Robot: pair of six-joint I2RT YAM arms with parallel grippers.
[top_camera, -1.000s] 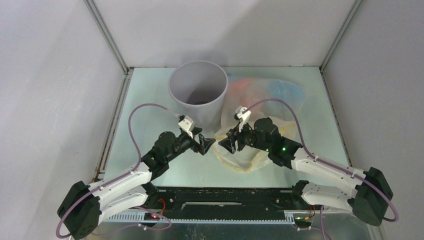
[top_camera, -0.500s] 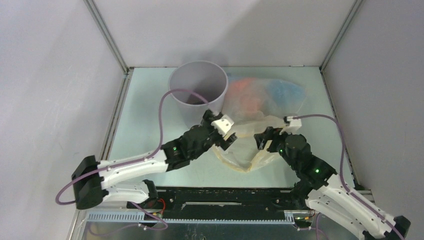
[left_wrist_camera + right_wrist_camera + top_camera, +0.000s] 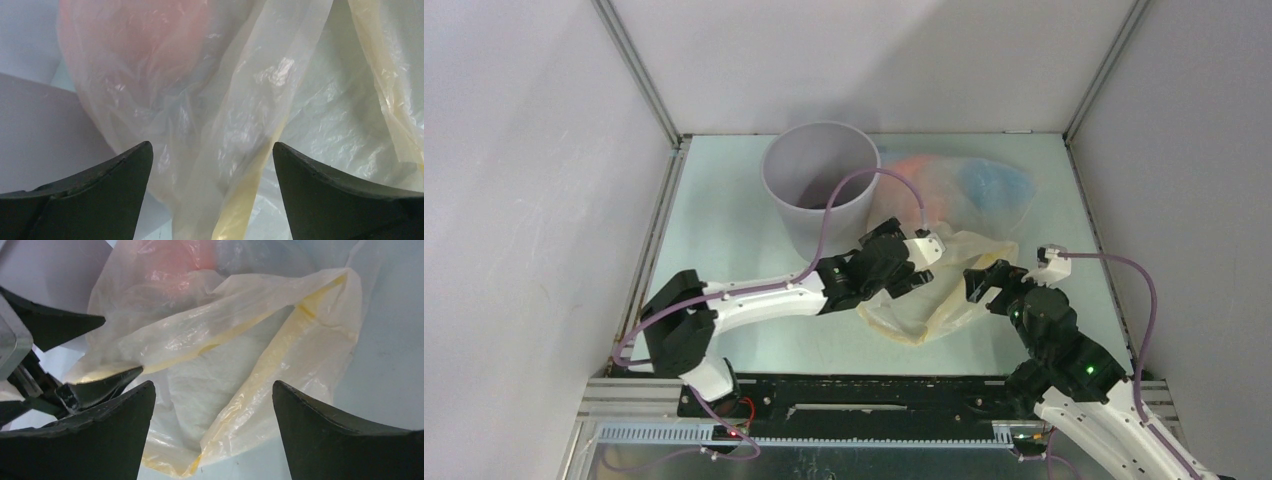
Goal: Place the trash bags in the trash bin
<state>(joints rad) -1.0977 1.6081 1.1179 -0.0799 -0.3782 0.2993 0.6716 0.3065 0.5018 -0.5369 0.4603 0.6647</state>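
Observation:
The light-grey trash bin (image 3: 821, 185) stands upright at the back of the table. The trash bags lie in a heap to its right: a red-pink one (image 3: 911, 178), a light-blue one (image 3: 996, 183) and a pale yellow one (image 3: 929, 305) nearest me. My left gripper (image 3: 924, 273) reaches over the yellow bag's left part. It is open (image 3: 212, 165), with a fold of the yellow bag (image 3: 250, 150) loose between its fingers. My right gripper (image 3: 986, 283) is at the bag's right edge, also open (image 3: 212, 407) over the yellow plastic (image 3: 260, 385).
Grey enclosure walls with metal corner posts (image 3: 639, 75) surround the table. The bin wall (image 3: 35, 135) is close on the left gripper's left. In the right wrist view the left gripper's fingers (image 3: 97, 389) sit just left of my right one.
The left arm swung right, away from the bin's front, over the yellow bag. The right arm drew back to the right and its jaws opened wider.

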